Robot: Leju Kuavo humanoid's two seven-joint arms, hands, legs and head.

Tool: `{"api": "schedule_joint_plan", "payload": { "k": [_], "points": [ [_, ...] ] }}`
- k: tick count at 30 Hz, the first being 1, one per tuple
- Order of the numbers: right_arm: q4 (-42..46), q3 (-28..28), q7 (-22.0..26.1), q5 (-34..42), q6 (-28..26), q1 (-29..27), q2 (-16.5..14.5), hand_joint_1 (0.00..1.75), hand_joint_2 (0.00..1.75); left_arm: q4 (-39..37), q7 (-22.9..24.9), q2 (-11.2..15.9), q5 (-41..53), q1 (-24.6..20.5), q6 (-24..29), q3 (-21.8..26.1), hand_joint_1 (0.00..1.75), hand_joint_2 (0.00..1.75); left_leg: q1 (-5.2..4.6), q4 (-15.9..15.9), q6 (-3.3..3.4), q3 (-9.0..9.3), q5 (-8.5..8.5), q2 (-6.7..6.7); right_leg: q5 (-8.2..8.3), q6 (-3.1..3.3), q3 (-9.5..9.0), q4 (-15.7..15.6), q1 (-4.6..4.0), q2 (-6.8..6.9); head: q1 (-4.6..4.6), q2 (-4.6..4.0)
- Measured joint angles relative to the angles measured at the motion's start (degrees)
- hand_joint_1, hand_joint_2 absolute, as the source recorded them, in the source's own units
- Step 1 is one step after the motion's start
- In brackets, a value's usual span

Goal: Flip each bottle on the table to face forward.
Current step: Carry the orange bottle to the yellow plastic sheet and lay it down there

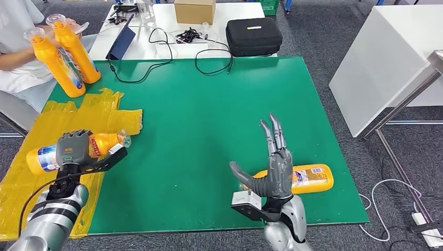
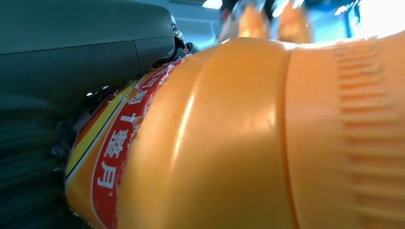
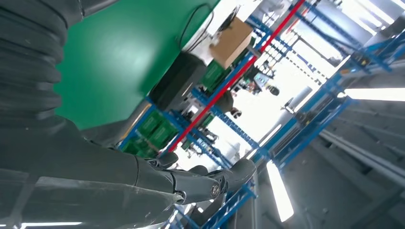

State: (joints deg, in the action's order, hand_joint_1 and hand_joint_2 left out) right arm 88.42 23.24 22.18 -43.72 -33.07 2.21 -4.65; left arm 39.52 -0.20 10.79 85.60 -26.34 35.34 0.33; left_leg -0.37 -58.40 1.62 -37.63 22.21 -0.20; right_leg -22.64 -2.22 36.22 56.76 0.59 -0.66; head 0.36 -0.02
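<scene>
Now left hand (image 1: 73,148) grips bottle (image 1: 104,144) (lying); right hand (image 1: 274,164) open.

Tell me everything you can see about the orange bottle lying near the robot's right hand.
The orange bottle lies on its side on the green table, near its front right corner, long axis running left to right. It looks like glossy plastic. A white label with small print faces up, which looks like the back label. The right robot hand, fingers spread and pointing up, stands in front of its left end and hides the neck and cap, so I cannot tell whether they touch.
</scene>
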Motion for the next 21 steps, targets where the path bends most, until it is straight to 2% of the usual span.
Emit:
{"api": "schedule_joint_plan", "payload": {
  "k": [3,4,7,8,12,14,18,21],
  "points": [
    [0.8,-0.9,0.1,0.1,0.0,-0.5,0.6,0.00,1.75,-2.9,0.4,1.3,0.8,-0.2,-0.3,0.0,1.75,1.75,-0.01,0.0,0.00,0.00,0.00,-0.07,-0.01,0.01,-0.03,0.0,0.01,0.01,0.01,0.00],
    [1.0,-1.2,0.1,0.2,0.0,-0.6,0.8,0.00,1.75,-3.8,0.5,1.6,1.1,-0.4,-0.4,0.0,1.44,1.75,-0.02,0.0,0.00,0.00,0.01,-0.09,-0.01,0.01,-0.05,0.0,0.01,0.01,0.01,0.00],
    [1.1,-2.0,0.1,0.2,0.5,-0.8,1.5,0.00,1.75,-6.0,0.4,2.0,2.2,-0.7,0.8,0.0,0.13,1.75,-0.05,0.0,-0.02,0.04,0.04,-0.09,-0.01,0.01,-0.12,0.0,0.03,0.02,0.01,0.00],
    [1.1,-2.1,0.0,0.1,1.0,-0.8,1.8,0.00,1.75,-6.7,0.4,2.0,2.4,-0.8,1.7,0.0,0.00,1.75,-0.05,0.0,-0.03,0.06,0.05,-0.08,-0.01,0.01,-0.12,0.0,0.03,0.01,0.01,0.00],
    [1.1,-2.3,-0.9,-0.4,4.8,-0.8,3.6,0.00,1.75,-8.2,-1.3,1.7,1.2,-0.5,4.6,0.5,0.00,1.75,-0.04,0.0,-0.04,0.12,0.04,-0.07,0.00,0.01,-0.15,0.0,0.03,0.01,-0.01,0.00],
    [1.1,-2.4,-1.1,0.1,7.1,-0.9,4.9,0.00,1.75,-7.5,-4.2,1.2,-2.2,0.1,5.1,1.6,0.00,1.75,-0.04,0.0,-0.04,0.16,0.04,-0.07,0.01,0.00,-0.18,0.0,0.03,0.01,-0.01,0.00],
    [1.5,-2.9,-1.2,1.4,11.9,-1.1,7.7,0.00,1.75,-6.0,-16.8,-0.8,-18.3,0.9,4.3,6.3,0.00,1.75,-0.05,0.0,-0.02,0.16,0.02,-0.15,0.00,0.00,-0.19,0.0,0.03,0.03,0.01,0.00],
    [2.3,-3.5,-1.1,1.8,15.6,-1.2,9.4,0.00,1.75,-4.5,-24.7,-2.7,-31.8,0.9,0.3,10.2,0.00,1.75,-0.07,0.0,-0.01,0.15,0.02,-0.17,0.01,-0.01,-0.20,0.0,0.05,0.03,0.01,0.00]
  ]
}}
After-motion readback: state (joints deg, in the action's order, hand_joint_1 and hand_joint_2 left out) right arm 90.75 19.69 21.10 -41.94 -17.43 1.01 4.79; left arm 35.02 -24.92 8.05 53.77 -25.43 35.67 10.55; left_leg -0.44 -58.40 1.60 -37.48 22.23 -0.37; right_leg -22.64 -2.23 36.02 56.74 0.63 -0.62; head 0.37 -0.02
